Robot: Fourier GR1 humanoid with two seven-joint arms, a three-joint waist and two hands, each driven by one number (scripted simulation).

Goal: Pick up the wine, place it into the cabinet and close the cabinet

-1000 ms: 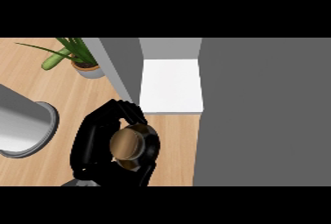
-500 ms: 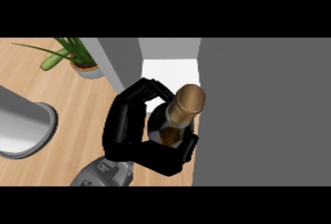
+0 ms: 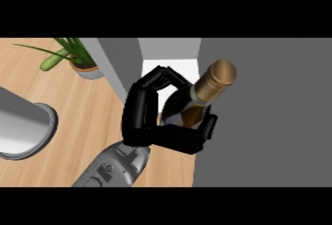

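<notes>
Wooden counter (image 3: 77,114) fills the left of the head view, pale and bare between its objects. At its upper left stands a potted plant (image 3: 76,59) in a grey pot, with long green leaves spreading left. A grey round vessel (image 3: 23,127), with a wide flat rim resting on the wood, sits at the left edge and is cut off by it.

To the right rises the cabinet (image 3: 266,114): a broad grey panel takes up the right side, a narrower grey upright (image 3: 120,66) stands just right of the plant, and a white shelf (image 3: 172,68) shows between the two, so the cabinet is open.

One hand (image 3: 159,125) comes up from the lower edge on a grey forearm; which arm it is cannot be told from this view. Its fingers (image 3: 162,79) and thumb (image 3: 207,127) curl round the wine (image 3: 207,94), which it holds clear of the counter in front of the white shelf. The bottle tilts with its gold-capped neck pointing up and right, the cap overlapping the edge of the grey panel. The dark body is largely hidden by the hand.

No second hand shows.
</notes>
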